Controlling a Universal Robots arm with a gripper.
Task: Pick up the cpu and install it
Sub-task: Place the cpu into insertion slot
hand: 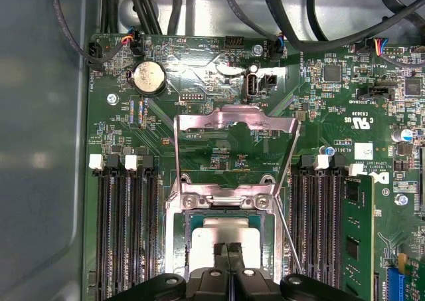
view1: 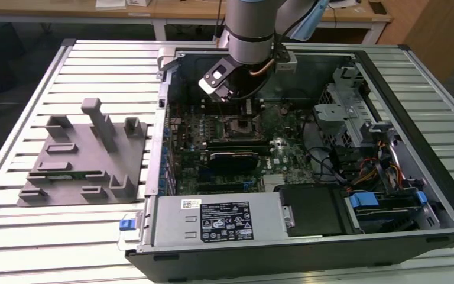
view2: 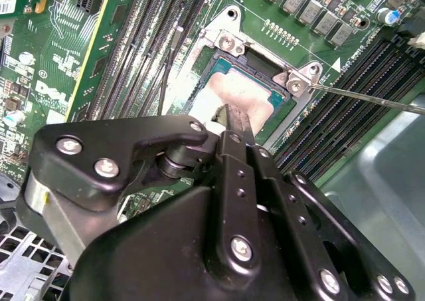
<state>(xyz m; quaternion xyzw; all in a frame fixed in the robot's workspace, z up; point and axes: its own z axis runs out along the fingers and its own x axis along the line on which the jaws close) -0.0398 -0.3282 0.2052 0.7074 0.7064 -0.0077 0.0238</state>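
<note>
Seating looked done: we saw the cpu in the socket, tool pressed together over it, load plate open.

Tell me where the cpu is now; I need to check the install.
In the first wrist view the cpu sits within the open socket frame, right under the gripper, between two banks of memory slots.

cpu in socket, end effector over it, tray on exterior view's left of case
</note>
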